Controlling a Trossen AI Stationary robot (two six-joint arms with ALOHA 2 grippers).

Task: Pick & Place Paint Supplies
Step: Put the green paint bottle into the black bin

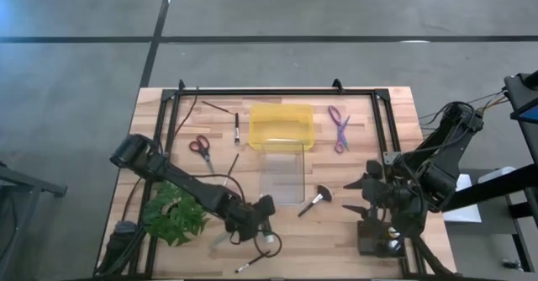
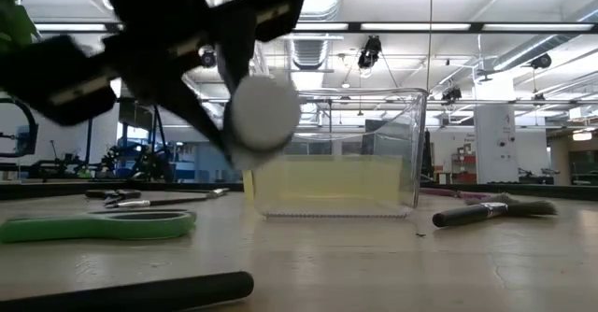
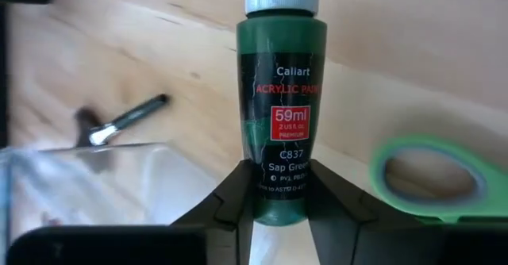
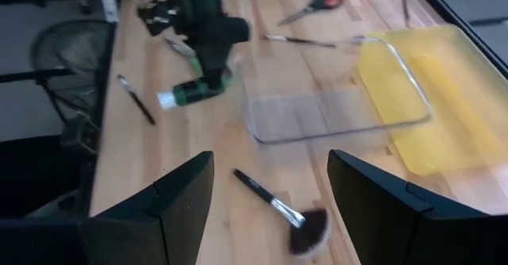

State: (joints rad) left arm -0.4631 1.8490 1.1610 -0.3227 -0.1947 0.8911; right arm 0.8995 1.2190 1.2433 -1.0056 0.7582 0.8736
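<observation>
My left gripper (image 1: pixel 262 227) is over the table's near middle, shut on a green paint bottle (image 3: pixel 282 122) with a white cap (image 2: pixel 264 114). My right gripper (image 4: pixel 270 209) moves open at the right side, above a broad-headed brush (image 1: pixel 318 198). Green scissors (image 3: pixel 432 182) lie flat just beside the bottle. Red scissors (image 1: pixel 200 149), purple scissors (image 1: pixel 339 128) and thin dark brushes (image 1: pixel 237 128) lie flat on the far half. A clear bin (image 1: pixel 282 176) stands mid-table against a yellow tray (image 1: pixel 282 125). My left gripper pinches the green bottle between its two fingers (image 3: pixel 238 193) at the bottom end (image 3: pixel 282 197), opposite the cap. The bottle sticks out past the fingertips along the fingers, cap leading toward the near edge. It is lifted clear of the table, lying close to level.
A green leafy plant (image 1: pixel 172 214) sits at the near left beside my left arm. A dark brush (image 1: pixel 248 266) lies at the near edge. A black frame (image 1: pixel 277 92) runs around the table's far and side edges. Bare wood shows between the bin and my right arm.
</observation>
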